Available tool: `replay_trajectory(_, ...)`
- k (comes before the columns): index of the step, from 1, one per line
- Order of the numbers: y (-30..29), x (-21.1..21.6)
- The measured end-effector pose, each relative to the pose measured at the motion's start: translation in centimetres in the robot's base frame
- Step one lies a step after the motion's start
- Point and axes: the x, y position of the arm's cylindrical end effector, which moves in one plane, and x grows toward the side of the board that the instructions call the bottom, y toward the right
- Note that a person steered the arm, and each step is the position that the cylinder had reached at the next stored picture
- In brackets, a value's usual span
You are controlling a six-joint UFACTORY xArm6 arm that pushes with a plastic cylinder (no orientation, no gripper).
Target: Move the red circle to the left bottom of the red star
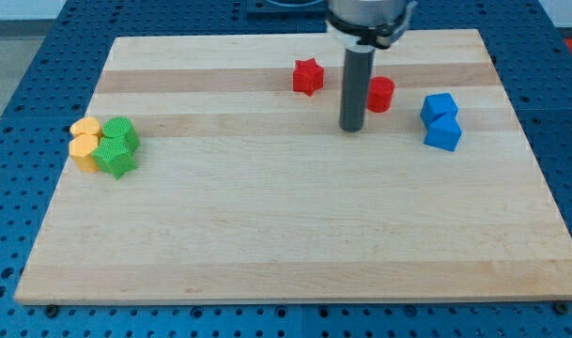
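The red star (307, 76) sits near the view's top, a little right of centre. The red circle (380, 94) lies to its right and slightly lower, partly hidden by the rod. My tip (351, 128) rests on the board just left of and below the red circle, to the lower right of the red star. The tip looks very close to the circle; I cannot tell if they touch.
Two blue blocks (440, 120) sit together at the view's right. At the left, yellow blocks (84, 142) and green blocks (117, 146) are clustered. The wooden board (286, 235) lies on a blue perforated table.
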Motion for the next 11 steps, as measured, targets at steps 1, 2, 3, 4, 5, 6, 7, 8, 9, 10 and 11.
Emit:
replay_trajectory(1, 2.2, -0.3)
replay_trajectory(2, 4.3, -1.0)
replay_trajectory(3, 4.8, -2.7)
replay_trajectory(4, 4.8, -3.7)
replay_trajectory(5, 6.3, -3.9)
replay_trajectory(6, 7.3, -5.8)
replay_trajectory(7, 5.4, -7.2)
replay_trajectory(8, 0.7, -7.0)
replay_trajectory(9, -3.8, -6.2)
replay_trajectory(10, -5.7, -5.0)
replay_trajectory(11, -2.5, -4.0)
